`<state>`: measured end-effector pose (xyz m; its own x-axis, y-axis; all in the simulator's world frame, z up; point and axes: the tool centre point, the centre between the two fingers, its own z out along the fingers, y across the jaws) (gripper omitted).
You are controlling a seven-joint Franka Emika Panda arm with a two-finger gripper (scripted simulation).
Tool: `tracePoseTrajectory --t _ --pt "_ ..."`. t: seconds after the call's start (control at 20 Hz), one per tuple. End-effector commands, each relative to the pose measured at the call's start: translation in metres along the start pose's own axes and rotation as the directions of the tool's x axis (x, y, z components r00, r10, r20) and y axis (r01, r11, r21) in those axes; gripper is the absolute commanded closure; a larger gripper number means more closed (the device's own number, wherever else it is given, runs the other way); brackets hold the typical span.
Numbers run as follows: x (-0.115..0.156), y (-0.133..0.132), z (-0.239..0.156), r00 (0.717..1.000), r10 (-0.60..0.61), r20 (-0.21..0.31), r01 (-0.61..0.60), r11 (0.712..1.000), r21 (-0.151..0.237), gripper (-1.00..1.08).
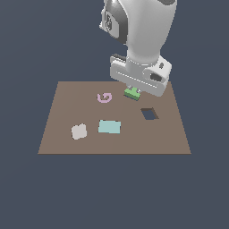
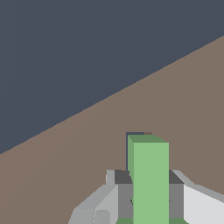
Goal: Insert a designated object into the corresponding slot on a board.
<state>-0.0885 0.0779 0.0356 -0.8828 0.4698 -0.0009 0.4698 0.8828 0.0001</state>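
Note:
The green T-shaped block (image 1: pixel 132 94) is at the far middle of the brown board (image 1: pixel 67 112), right under my hand. My gripper (image 1: pixel 133 90) is shut on it. In the wrist view the block's stem (image 2: pixel 151 175) stands between my two fingers (image 2: pixel 124 197), whose dark pads press on both of its sides. A thin dark strip of the slot (image 2: pixel 136 133) shows just past the stem's end and along one side. The block covers the remainder of the slot. In the exterior view the slot is hidden beneath the block and hand.
A pink G-shaped piece (image 1: pixel 104 97) lies just to the block's left in the exterior view. A dark diamond-shaped hole (image 1: pixel 150 113) is nearer and to the right. A pale teal rectangle (image 1: pixel 109 127) and a whitish piece (image 1: pixel 79 131) lie toward the near edge.

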Motion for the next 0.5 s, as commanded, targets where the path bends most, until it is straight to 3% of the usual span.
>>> tracePoseTrajectory --t 0.0,0.1,0.15,0.45 --pt "0.0003 0.0001 0.0044 1.0 -0.002 0.0 0.002 1.0 0.0 1.08" --pt "0.0003 0.0001 0.0057 1.0 -0.003 0.0 0.003 1.0 0.0 1.08" --pt "0.0003 0.0001 0.0057 1.0 -0.003 0.0 0.003 1.0 0.0 -0.92" --pt "0.0003 0.0001 0.0057 1.0 -0.003 0.0 0.003 1.0 0.0 -0.92"
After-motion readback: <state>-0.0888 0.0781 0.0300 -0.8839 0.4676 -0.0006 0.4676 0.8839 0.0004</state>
